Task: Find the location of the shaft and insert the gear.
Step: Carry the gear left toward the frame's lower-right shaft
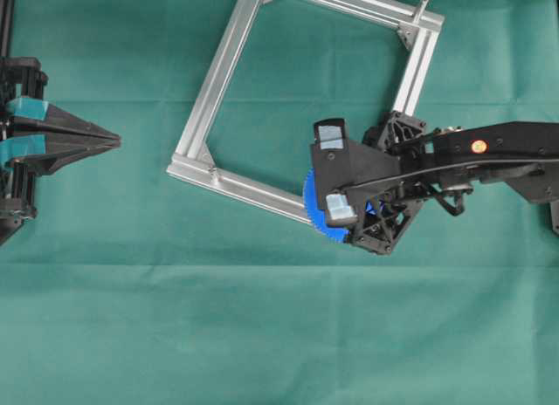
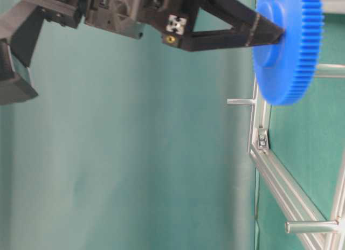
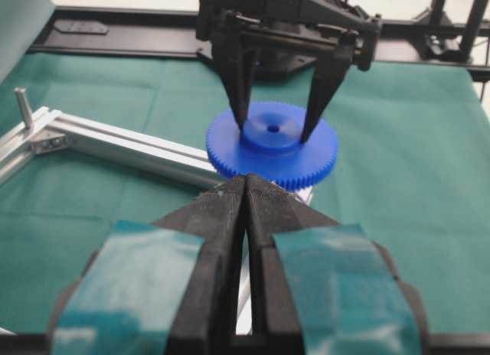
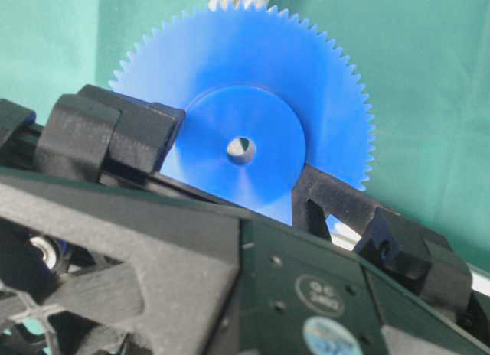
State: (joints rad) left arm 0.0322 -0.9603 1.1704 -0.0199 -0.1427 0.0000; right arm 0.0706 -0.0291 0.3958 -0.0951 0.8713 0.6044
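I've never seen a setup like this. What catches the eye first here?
The bright blue gear stands out first: the right hand pinches its raised hub and holds it above a corner of the silver aluminium frame on the green cloth. At the left edge, the left hand waits with its fingers pressed together.

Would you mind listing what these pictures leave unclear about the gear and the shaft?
- Overhead view: the right gripper covers most of the gear and the frame corner below it.
- Right wrist view: the gear blocks whatever lies under it.
- No view shows wire loops on any peg; the shaft cannot be identified.
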